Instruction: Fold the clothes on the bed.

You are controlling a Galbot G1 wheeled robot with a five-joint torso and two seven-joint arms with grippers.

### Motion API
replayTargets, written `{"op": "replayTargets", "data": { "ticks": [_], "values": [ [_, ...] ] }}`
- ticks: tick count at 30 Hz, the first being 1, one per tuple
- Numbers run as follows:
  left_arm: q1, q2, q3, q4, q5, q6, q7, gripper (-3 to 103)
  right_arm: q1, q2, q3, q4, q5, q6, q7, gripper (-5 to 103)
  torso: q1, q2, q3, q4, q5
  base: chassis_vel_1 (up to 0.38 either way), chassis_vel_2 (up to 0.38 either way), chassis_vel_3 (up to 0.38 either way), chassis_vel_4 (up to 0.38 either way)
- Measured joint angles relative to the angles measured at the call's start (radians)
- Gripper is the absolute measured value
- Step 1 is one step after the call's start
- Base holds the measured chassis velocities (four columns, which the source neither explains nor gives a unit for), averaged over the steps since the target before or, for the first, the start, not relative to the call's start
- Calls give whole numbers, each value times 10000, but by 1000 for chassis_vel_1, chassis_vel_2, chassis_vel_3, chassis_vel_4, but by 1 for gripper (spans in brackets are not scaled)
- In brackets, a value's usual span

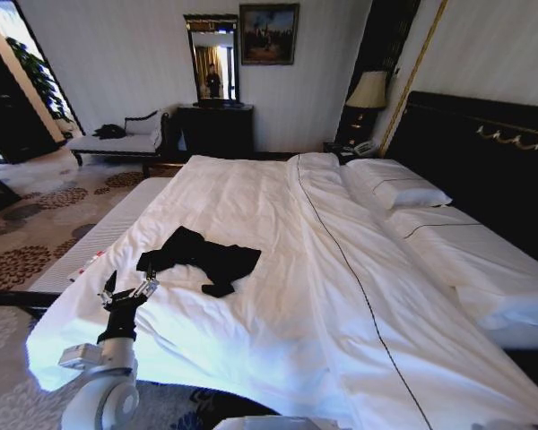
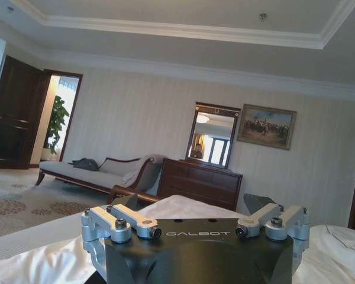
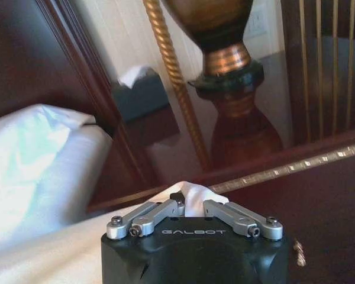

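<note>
- Pale striped walls, white crown moulding.
- Dark dresser (image 1: 215, 130) under a mirror (image 1: 212, 59), framed painting (image 1: 268, 33) beside it.
- Upholstered bench (image 1: 121, 139) (dark wooden arms).
- Floral patterned carpet (image 1: 36, 224).
- Bedside lamp (image 1: 368, 91).

Left gripper (image 1: 127, 288): black housing, white "GALBOT" lettering, silver linkage bars, dark screws. Left arm (image 1: 103, 381): black wrist section, white rounded joint shells. Right gripper (image 3: 190, 204): identical black housing, silver links, same marking.

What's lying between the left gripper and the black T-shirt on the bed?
Nothing but bare white sheet, going by the head view. The left gripper sits just short of the T-shirt, not touching it.
</note>
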Motion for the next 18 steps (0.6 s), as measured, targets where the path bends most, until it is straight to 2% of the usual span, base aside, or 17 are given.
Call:
{"op": "replayTargets", "data": {
  "ticks": [13,17,18],
  "values": [
    [83,-76,-50,58,130,0,0,100,291,7,-771,-640,-322,-9,-106,0,0,0,0,-10,1,0,0,0,0],
    [233,-137,-69,-41,260,0,1,100,214,0,-894,-116,-535,-448,23,19,0,0,0,-4,1,0,0,0,0],
    [233,-137,-69,-41,260,0,1,100,214,0,-894,-116,-535,-448,23,19,0,0,0,-4,1,0,0,0,0]
  ]
}}
